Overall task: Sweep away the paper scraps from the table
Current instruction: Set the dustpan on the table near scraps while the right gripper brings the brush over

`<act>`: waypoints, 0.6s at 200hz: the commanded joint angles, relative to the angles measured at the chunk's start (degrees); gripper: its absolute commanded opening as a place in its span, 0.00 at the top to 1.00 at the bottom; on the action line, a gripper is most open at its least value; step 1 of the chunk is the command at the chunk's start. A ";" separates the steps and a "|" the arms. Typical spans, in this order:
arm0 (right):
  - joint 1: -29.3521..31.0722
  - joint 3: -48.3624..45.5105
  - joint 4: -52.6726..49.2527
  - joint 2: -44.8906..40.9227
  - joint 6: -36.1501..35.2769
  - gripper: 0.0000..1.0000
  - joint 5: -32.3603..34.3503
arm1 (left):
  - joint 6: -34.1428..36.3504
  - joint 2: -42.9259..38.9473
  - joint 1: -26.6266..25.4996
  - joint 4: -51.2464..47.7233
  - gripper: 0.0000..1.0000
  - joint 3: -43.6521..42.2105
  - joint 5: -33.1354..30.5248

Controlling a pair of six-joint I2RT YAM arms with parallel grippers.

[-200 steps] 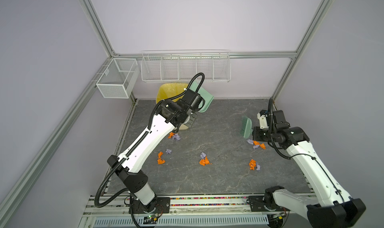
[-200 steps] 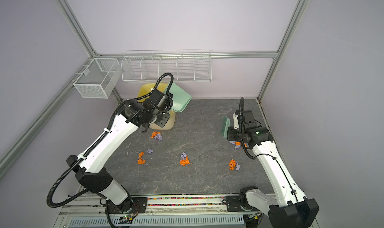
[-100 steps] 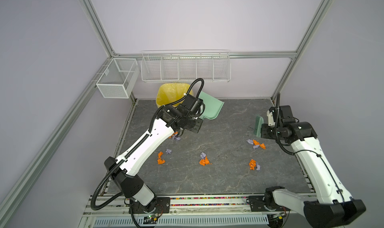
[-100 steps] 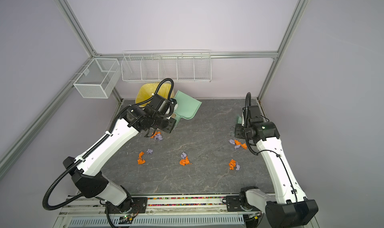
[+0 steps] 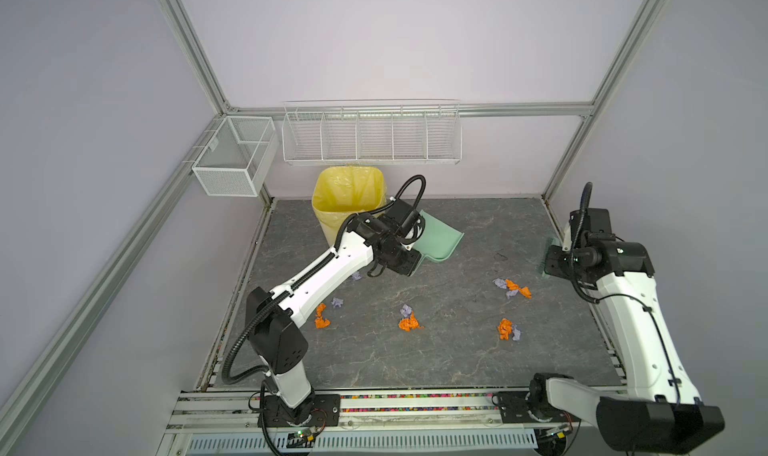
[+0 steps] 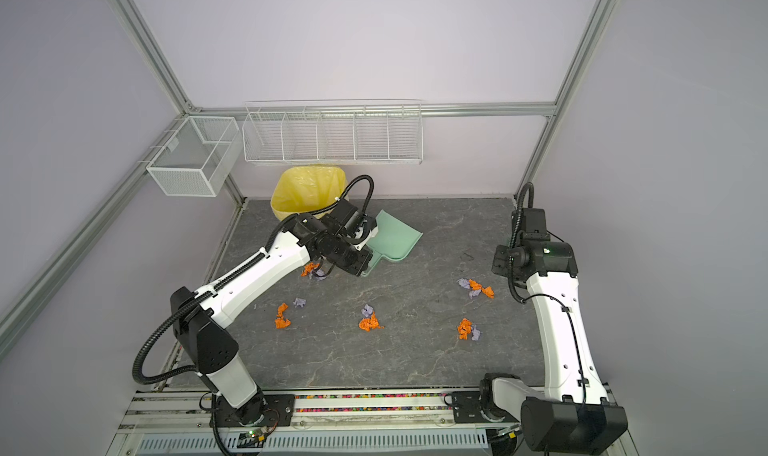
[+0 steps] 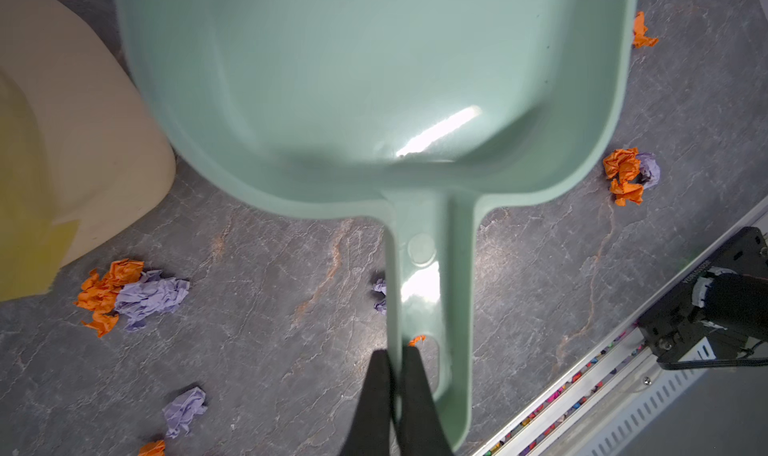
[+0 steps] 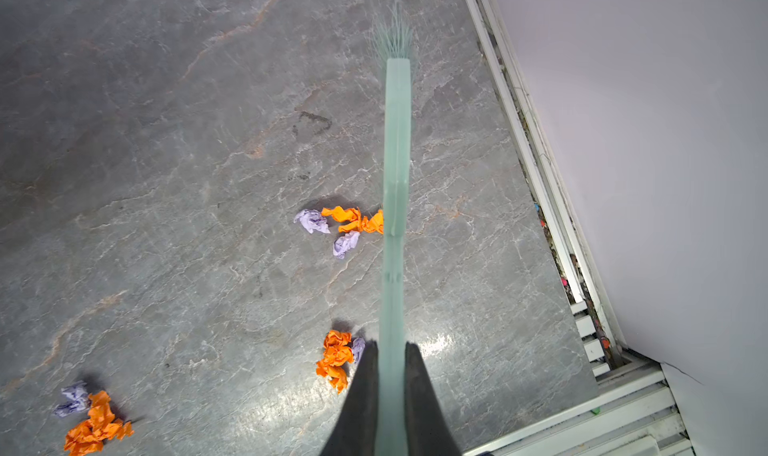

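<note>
Our left pincer (image 7: 395, 356) is pinched tight on the handle wall of the mint-green plastic dustpan (image 7: 374, 80). Our right pincer (image 8: 391, 346) is clamped on the pale green bristle brush (image 8: 397, 142). In the last second the pan has swung away from the yellow-lined bin (image 5: 347, 192), empty, and the brush has crossed to the rail side of the nearest wads. Crumpled orange and lavender paper scraps (image 5: 409, 321) lie scattered on the dark grey veined table (image 5: 415, 362), so we judge a fresh sweep is being set up.
</note>
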 commanded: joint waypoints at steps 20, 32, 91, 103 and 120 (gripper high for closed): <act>-2.33 -1.92 1.15 4.17 -0.88 0.94 -1.66 | 2.13 4.64 -1.99 -1.11 1.00 2.19 0.92; -2.38 -2.36 1.78 4.93 -0.39 0.94 -2.78 | 2.51 6.25 -2.02 -2.10 1.00 2.80 2.11; -2.58 -4.31 2.72 5.40 1.28 0.93 2.72 | 2.17 9.42 -2.79 -1.77 1.00 2.38 0.25; -2.65 -4.59 2.70 5.62 1.42 0.93 4.06 | 1.87 9.84 -3.18 -1.10 1.00 1.99 0.08; -2.93 -5.05 3.16 5.95 2.11 0.93 4.75 | 1.34 10.32 -3.84 0.42 1.00 1.23 0.19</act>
